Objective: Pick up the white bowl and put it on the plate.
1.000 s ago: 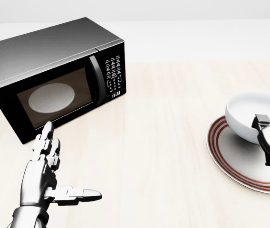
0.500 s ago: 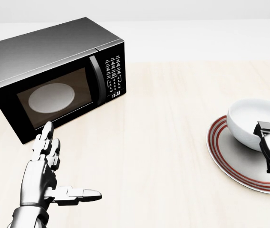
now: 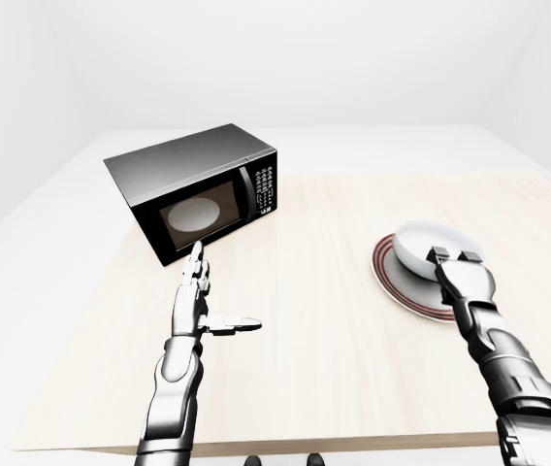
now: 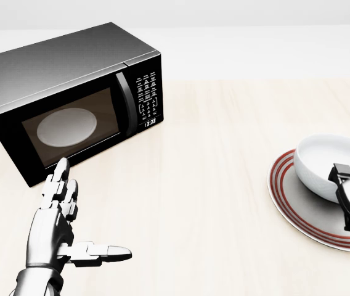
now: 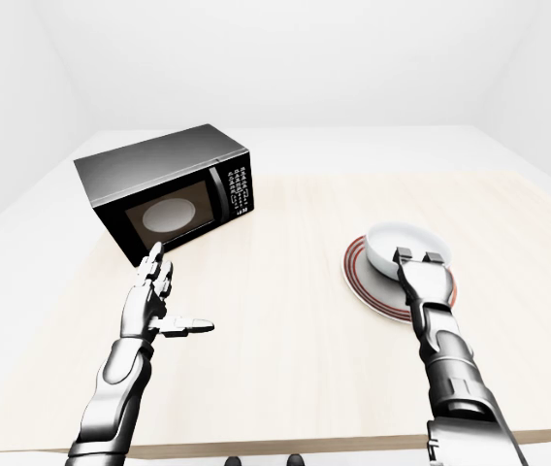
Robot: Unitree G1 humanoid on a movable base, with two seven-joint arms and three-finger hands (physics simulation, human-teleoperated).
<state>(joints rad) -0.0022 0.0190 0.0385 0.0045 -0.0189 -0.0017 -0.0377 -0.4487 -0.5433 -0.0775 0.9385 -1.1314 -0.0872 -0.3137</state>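
The white bowl (image 4: 321,161) rests over the upper right part of the red-rimmed plate (image 4: 298,208), at the right edge of the head view. My right hand (image 4: 349,172) comes up from the bottom right. Its fingers hook over the bowl's near rim and close on it, and the hand hides part of that rim. My left hand (image 4: 76,229) hovers low at the left, far from the bowl. It is open, with fingers straight up, thumb pointing right and nothing in it.
A black microwave (image 4: 70,92) with its door closed stands at the upper left on the pale wooden table (image 4: 212,185), just above my left hand. The table's near edge (image 3: 353,449) shows at the bottom of the left-eye view.
The bowl and my right hand have sunk slightly, settling lower over the plate. My left hand and the microwave have not moved.
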